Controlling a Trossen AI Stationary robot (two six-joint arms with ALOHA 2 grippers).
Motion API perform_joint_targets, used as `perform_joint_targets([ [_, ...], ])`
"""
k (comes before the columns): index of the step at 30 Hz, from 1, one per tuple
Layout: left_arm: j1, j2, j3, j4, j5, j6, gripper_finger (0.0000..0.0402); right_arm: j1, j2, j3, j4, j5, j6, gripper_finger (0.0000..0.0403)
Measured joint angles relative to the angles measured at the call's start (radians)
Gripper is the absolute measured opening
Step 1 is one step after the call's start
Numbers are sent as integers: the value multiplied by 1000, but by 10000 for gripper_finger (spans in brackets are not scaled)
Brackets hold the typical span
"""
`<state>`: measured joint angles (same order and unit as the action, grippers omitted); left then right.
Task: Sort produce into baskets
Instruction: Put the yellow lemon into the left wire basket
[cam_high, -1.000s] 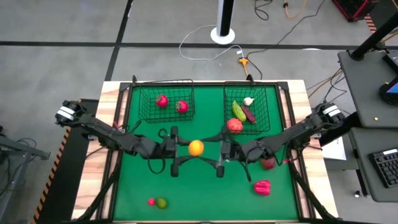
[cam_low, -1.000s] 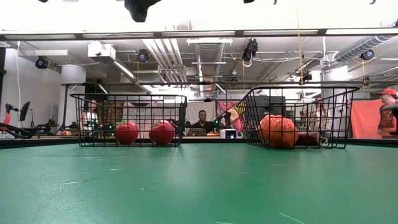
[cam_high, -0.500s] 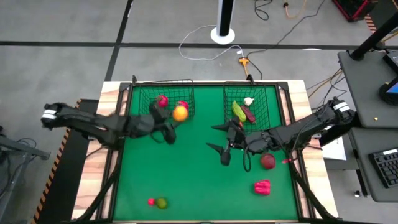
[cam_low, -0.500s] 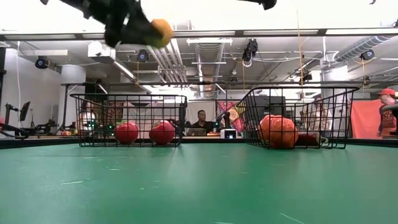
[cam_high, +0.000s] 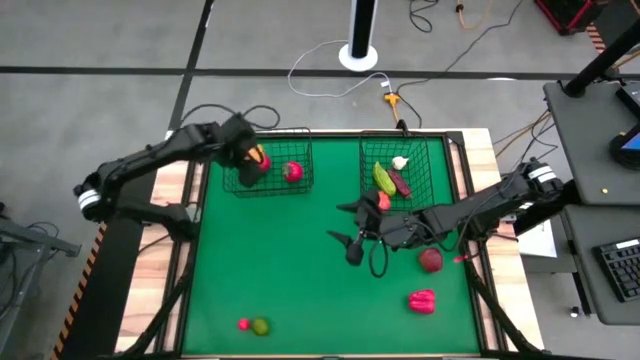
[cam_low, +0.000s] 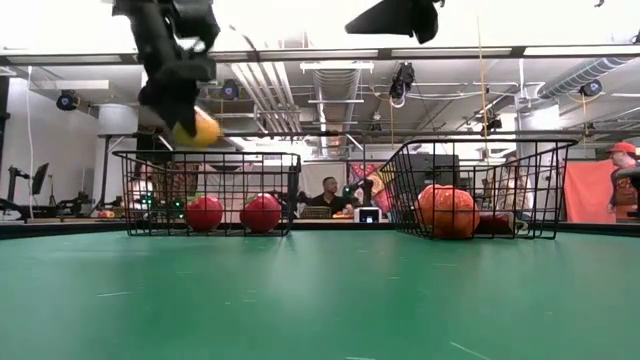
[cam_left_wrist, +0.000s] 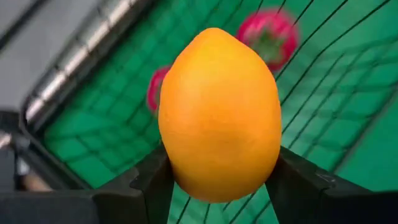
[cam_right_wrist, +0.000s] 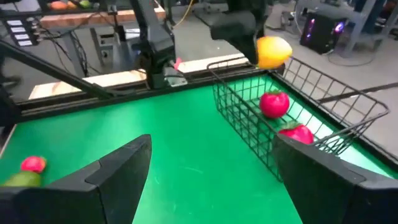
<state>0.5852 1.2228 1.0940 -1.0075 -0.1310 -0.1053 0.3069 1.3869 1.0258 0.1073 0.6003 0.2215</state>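
My left gripper (cam_high: 252, 157) is shut on an orange-yellow fruit (cam_left_wrist: 217, 112) above the left black wire basket (cam_high: 268, 178). In the low view the fruit (cam_low: 200, 128) hangs just above the basket's rim (cam_low: 210, 153). Two red round pieces (cam_high: 292, 171) (cam_left_wrist: 267, 34) lie in that basket. My right gripper (cam_high: 349, 228) is open and empty above the table's middle, level with the near side of the right basket (cam_high: 402, 150). That basket holds white garlic (cam_high: 400, 162), a yellow-green piece (cam_high: 383, 178), a purple one (cam_high: 399, 184) and an orange-red one (cam_low: 447, 210). My left gripper pinches the orange-yellow fruit between its two fingers (cam_left_wrist: 155, 180), one on each opposite side of its lower half (cam_left_wrist: 186, 180). The fingers come from above and point down. The fruit is lifted clear and hangs over the left basket's inside.
On the green mat lie a red round piece (cam_high: 430, 260) and a red pepper (cam_high: 421, 300) near the right, and a lime (cam_high: 260, 326) with a small red piece (cam_high: 243, 323) near the front edge. People stand in the room beyond the table (cam_low: 325, 195).
My left gripper has carried the orange-yellow fruit from the table's middle toward the far left, over the left basket, and has turned so that its fingers point down. The fruit stays clear of the table. My right gripper has stayed open near the middle.
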Motion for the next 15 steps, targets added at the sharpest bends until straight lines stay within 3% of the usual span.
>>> perform_joint_targets([
  [4, 12, 102, 18, -103, -1, 39, 191, -7, 11, 0, 2, 2, 8, 325],
  [15, 12, 237, 25, -117, -43, 105, 196, -6, 15, 0, 0, -6, 53, 325],
])
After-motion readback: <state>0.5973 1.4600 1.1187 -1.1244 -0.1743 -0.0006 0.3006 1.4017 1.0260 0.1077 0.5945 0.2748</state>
